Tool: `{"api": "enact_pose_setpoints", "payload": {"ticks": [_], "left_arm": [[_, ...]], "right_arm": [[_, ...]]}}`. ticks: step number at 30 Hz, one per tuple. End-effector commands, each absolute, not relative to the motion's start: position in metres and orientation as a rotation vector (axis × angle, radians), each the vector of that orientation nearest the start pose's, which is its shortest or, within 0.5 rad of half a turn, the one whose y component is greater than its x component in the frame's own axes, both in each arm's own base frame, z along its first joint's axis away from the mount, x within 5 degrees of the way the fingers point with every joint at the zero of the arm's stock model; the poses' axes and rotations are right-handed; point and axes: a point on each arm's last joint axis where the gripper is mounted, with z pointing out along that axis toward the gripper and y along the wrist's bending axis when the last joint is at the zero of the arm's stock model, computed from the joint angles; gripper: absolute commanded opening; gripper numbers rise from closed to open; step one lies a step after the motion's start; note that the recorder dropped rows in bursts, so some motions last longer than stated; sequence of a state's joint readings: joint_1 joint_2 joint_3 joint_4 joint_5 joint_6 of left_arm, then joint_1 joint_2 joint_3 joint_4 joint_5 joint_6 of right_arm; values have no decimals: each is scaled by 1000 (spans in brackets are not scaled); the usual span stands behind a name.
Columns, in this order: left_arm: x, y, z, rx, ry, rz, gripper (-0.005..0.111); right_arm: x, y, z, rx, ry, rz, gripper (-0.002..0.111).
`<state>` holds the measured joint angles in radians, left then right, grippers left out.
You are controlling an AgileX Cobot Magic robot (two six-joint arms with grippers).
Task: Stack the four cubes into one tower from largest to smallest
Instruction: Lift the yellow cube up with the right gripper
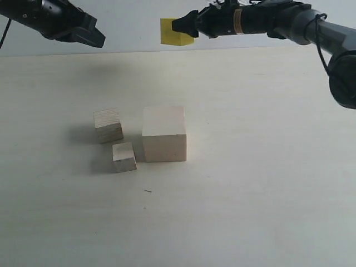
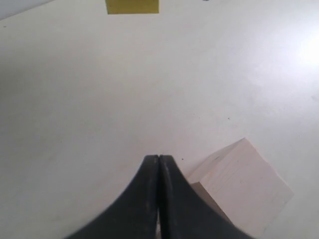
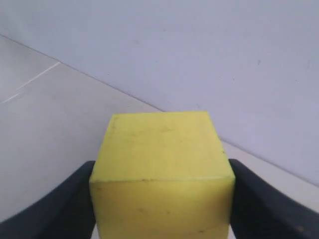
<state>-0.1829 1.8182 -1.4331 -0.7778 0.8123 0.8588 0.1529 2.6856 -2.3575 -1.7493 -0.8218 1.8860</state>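
Observation:
The large pale wood cube (image 1: 164, 134) rests on the table near the middle; the left wrist view shows it as well (image 2: 244, 191). To its left sits the layered plywood cube (image 1: 108, 124). The smallest pale cube (image 1: 124, 157) lies just in front of that one. High at the back, my right gripper (image 1: 179, 26) is shut on the bright yellow cube (image 1: 173, 32), held well above the table. The right wrist view has the yellow cube (image 3: 163, 174) clamped between both fingers (image 3: 65, 209). My left gripper (image 1: 95, 38) hovers high at the back left, shut and empty (image 2: 158, 159).
The pale tabletop (image 1: 261, 167) spreads out on every side of the three resting cubes. A light wall (image 1: 133, 22) stands behind the table's far edge. A small dark speck (image 1: 147, 191) lies in front of the cubes.

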Motion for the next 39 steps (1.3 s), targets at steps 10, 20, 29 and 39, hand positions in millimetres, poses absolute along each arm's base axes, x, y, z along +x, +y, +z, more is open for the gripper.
{"api": "enact_pose_setpoints", "payload": {"ticks": [10, 20, 29, 39], "left_arm": [[380, -120, 274, 765, 2320, -651, 0], [379, -120, 274, 757, 2321, -663, 0], [380, -120, 274, 757, 2319, -661, 0], [380, -120, 274, 767, 2320, -650, 0]], "right_arm": [[542, 104, 163, -823, 1808, 1194, 0], [542, 104, 166, -818, 1809, 1197, 0], [536, 103, 214, -855, 1735, 1146, 0], [525, 103, 219, -812, 1793, 1193, 0]]}}
